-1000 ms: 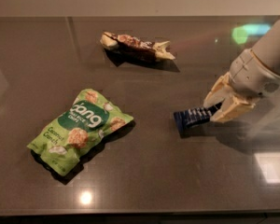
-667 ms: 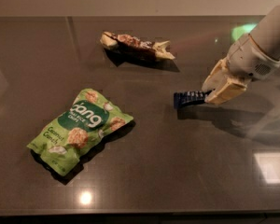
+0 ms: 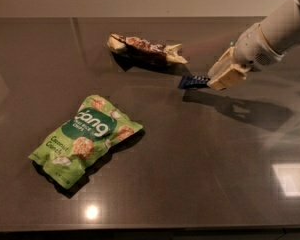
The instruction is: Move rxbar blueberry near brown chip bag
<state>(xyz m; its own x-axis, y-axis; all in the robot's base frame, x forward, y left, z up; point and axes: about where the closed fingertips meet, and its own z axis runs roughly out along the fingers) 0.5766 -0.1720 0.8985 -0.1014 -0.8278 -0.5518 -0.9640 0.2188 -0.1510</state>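
One pincer (image 3: 213, 80) holds rxbar blueberry (image 3: 192, 81) off one end of brown chip bag (image 3: 146, 49).

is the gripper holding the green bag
No, the gripper, at the view's right, is shut on the small blue bar; the green bag lies apart at the left.

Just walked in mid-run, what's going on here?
The robot's arm reaches in from the right, and its tool is shut on one end of the rxbar blueberry. The bar appears to be lifted off the table, with its shadow just below. It hangs close to the right end of the brown chip bag, not touching it. The green chip bag lies at front left.
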